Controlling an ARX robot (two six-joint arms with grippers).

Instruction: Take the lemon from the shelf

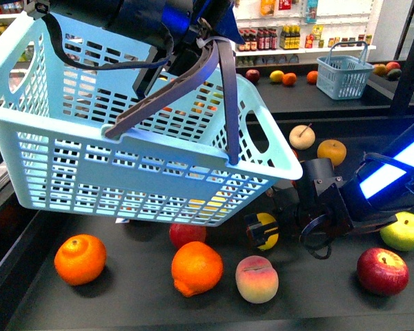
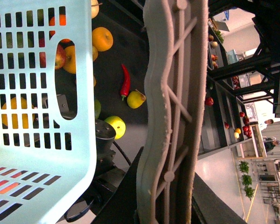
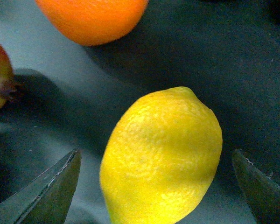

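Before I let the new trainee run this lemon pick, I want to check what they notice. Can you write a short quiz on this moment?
1. True or false: the right claw is shut on the lemon.
2. What hangs tilted above the shelf? A. a light blue basket B. a red crate C. nothing
3. In the right wrist view, what fruit lies on the shelf just beyond the lemon?
Key: 1. False; its fingers stand open on either side of the lemon, which lies on the shelf. 2. A. 3. An orange.
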